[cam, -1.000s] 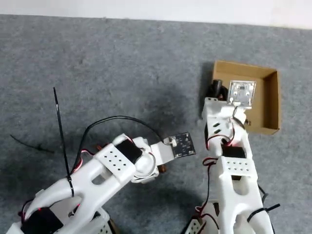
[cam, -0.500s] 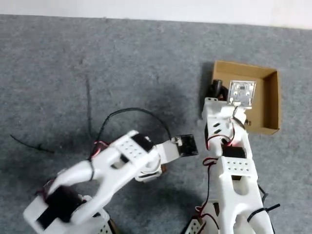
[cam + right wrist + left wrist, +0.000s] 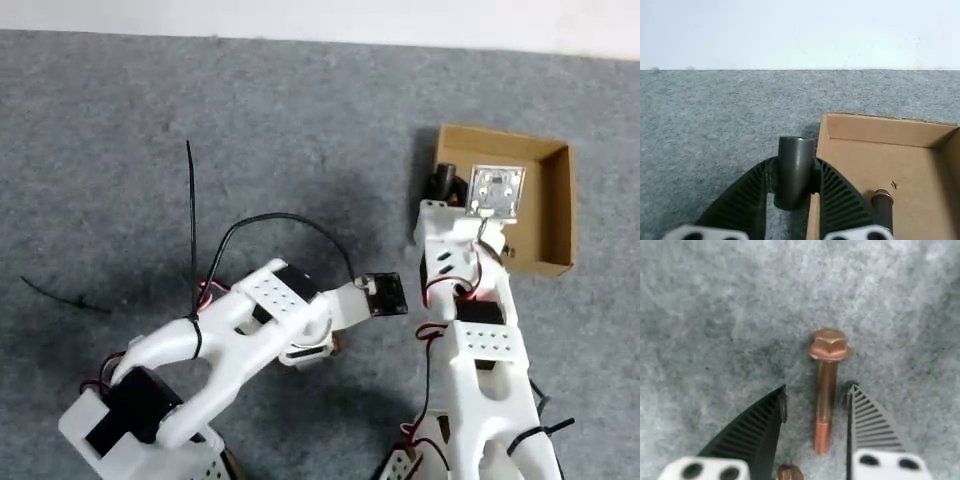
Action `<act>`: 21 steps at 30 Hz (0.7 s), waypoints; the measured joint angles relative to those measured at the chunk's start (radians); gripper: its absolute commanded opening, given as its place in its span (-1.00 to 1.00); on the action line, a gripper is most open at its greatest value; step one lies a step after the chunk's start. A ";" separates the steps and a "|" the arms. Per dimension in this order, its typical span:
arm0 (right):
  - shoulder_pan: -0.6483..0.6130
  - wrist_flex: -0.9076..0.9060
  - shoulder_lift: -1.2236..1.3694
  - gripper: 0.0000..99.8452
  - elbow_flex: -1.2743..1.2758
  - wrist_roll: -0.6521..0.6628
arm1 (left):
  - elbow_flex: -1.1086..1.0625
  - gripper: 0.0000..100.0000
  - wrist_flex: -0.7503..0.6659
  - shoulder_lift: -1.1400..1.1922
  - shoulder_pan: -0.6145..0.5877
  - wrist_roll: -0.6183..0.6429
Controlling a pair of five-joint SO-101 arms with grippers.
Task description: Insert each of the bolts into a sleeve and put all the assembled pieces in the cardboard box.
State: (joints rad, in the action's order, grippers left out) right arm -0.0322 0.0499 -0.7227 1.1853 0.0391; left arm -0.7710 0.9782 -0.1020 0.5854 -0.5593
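Left jaws astride bolt, arm swung (right jaws unmoved, clamping sleeve)

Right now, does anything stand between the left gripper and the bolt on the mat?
Nothing visible does. The bolt lies flat on the grey mat, its shaft between the open fingers of the left gripper, with bare mat on either side.

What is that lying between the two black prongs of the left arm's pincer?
A copper-coloured bolt, flat on the grey mat, its shank between the fingers of the open left pincer, touching neither. The left wrist view shows it.
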 measured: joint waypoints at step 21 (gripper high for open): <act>0.000 0.000 0.000 -0.99 0.000 0.000 | 0.063 -0.96 -0.020 0.092 0.002 -0.005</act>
State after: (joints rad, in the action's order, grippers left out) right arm -0.0322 0.0499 -0.7227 1.1853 0.0391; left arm -0.7081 0.9582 -0.0100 0.5869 -0.5639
